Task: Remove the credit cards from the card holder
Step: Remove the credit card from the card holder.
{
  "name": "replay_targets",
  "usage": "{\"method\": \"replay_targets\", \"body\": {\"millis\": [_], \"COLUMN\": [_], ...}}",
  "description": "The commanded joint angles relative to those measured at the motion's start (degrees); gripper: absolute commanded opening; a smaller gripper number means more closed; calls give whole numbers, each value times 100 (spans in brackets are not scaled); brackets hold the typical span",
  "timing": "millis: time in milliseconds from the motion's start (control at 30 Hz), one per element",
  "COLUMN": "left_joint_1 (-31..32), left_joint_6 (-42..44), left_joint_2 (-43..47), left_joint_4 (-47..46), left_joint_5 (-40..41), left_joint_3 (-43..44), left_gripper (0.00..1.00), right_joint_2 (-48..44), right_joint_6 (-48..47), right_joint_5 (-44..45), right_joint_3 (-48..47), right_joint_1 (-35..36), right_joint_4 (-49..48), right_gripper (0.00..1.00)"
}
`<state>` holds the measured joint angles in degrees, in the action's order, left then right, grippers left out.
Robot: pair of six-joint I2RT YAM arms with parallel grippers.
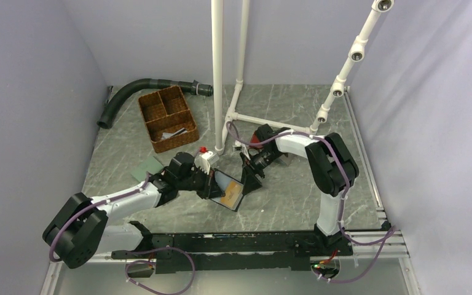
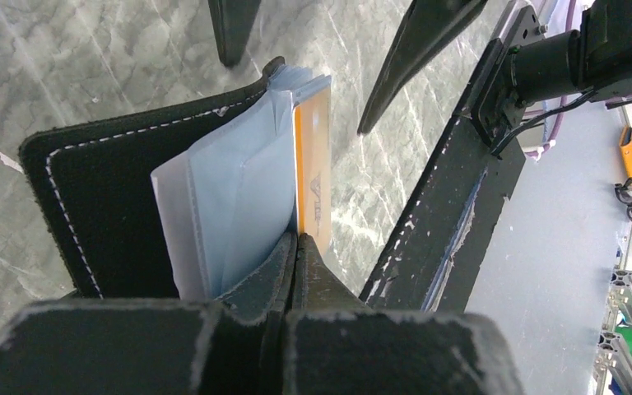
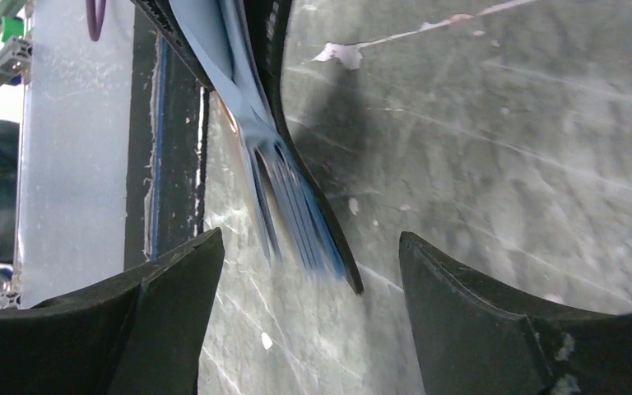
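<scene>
The card holder (image 1: 227,190) is held up off the table at the middle, open, with black stitched edges (image 2: 90,206) and light blue pockets. An orange-yellow credit card (image 2: 314,164) stands in its inner side. No dark card shows. My left gripper (image 2: 296,243) is shut on the holder's near edge beside the orange card; in the top view this gripper (image 1: 208,181) is at the holder's left. My right gripper (image 1: 249,178) is open just right of the holder. In the right wrist view it (image 3: 311,263) straddles the holder's blue pocket edges (image 3: 296,214) without touching.
A wicker basket (image 1: 167,118) and a black hose (image 1: 141,89) lie at the back left. A white pipe frame (image 1: 218,74) stands behind the grippers. A green wallet (image 1: 147,167) lies left, a red wallet (image 1: 261,136) behind the right arm. A black rail (image 1: 233,246) runs along the front.
</scene>
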<state>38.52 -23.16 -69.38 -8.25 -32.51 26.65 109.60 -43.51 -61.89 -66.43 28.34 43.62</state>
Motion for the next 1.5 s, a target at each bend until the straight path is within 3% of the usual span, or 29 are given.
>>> {"method": "replay_targets", "body": {"millis": [0, 300, 567, 767, 967, 1167, 1300, 1400, 1467], "left_joint_1": [41, 41, 33, 31, 32, 32, 32, 32, 32], "left_joint_6": [65, -500, -761, -1113, -1374, -1444, -1519, -1543, -1568], "left_joint_2": [20, 178, 215, -24, -167, -394, -690, -941, -1049], "left_joint_4": [-463, -983, -1030, -1315, -1681, -2104, -2402, -2495, -2527], "left_joint_5": [-43, 132, 243, 267, 292, 85, -103, -321, -410], "left_joint_3": [97, -448, -602, -675, -710, -673, -589, -475, -442], "left_gripper": [0, 0, 0, 0, 25, 32, 25, 4, 0], "right_joint_2": [6, -56, -26, 8, 85, 118, 139, 153, 162], "right_joint_6": [-150, -596, -343, -201, -278, -366, -399, -404, -409], "right_joint_5": [-321, -813, -700, -640, -704, -711, -717, -714, -732], "right_joint_3": [-55, 324, 376, 369, 318, 300, 281, 272, 257], "right_joint_1": [247, 249, 342, 417, 422, 466, 483, 483, 485], "right_joint_4": [13, 49, -176, -242, -119, -30, 13, 24, 37], "right_gripper": [78, 53, 31, 4, 0, 0, 0, 0, 0]}}
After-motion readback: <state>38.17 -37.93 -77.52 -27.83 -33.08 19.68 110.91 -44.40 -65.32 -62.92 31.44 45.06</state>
